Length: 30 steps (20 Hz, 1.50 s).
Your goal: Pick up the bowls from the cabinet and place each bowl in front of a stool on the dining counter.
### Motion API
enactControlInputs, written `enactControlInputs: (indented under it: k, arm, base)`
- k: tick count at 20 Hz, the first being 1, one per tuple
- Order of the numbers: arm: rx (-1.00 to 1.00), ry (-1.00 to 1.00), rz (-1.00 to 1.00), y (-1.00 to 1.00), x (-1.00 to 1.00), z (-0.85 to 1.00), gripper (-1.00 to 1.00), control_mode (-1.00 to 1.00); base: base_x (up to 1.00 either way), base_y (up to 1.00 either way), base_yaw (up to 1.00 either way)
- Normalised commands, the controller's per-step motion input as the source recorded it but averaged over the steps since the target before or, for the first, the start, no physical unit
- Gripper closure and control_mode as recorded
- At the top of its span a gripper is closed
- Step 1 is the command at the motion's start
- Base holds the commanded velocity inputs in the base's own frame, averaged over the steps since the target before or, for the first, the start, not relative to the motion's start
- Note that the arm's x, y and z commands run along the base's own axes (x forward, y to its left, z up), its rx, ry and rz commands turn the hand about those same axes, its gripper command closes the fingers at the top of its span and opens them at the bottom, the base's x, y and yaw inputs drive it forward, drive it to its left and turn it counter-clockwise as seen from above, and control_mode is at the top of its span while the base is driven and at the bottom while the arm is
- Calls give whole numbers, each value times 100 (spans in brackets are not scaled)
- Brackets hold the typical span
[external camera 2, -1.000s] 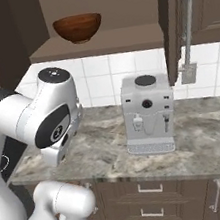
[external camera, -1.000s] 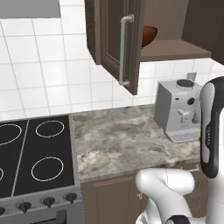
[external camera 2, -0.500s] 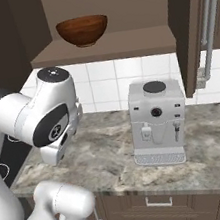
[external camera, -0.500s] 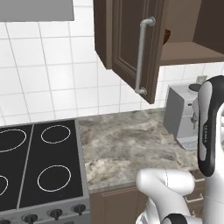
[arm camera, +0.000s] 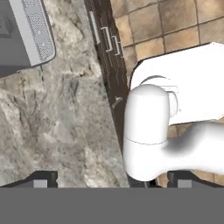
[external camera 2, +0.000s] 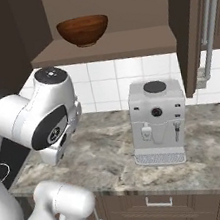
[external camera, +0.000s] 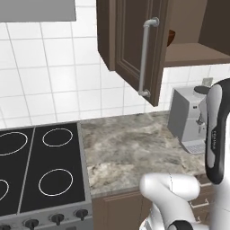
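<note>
The whole scene shifts across both base views since a second ago, so the base has driven; the open cabinet point(external camera 2: 115, 9) now looms larger. The brown bowl point(external camera 2: 83, 31) sits on its shelf above the coffee machine point(external camera 2: 157, 122) on the stone worktop point(external camera 2: 104, 153); the gripper point(arm camera: 111, 179), spread wide and empty, faces down over the worktop's edge

arm: folding back over its own base | pincer point(arm camera: 112, 178): pointing downward, jaws standing wide apart, gripping nothing
</note>
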Motion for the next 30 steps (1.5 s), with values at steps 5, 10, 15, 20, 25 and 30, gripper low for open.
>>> enactControlInputs:
  k: [5, 10, 15, 20, 25, 30]
  arm:
    - [5, -68, 11, -7, -49, 86, -100, -100]
    - [8, -61, 3, -1, -20, 83, -100, -100]
    - [3, -15, 0, -1, 20, 96, -100, -100]
    - [3, -13, 9, 0, 49, 67, -100, -100]
    - [1, 0, 5, 0, 96, 17, -100, -100]
    - [3, 11, 1, 0, 100, 16, -100, -100]
  base:
    - [0, 0, 0]
    - [0, 0, 0]
    - [0, 0, 0]
    - [0, 0, 0]
    - [0, 0, 0]
    - [0, 0, 0]
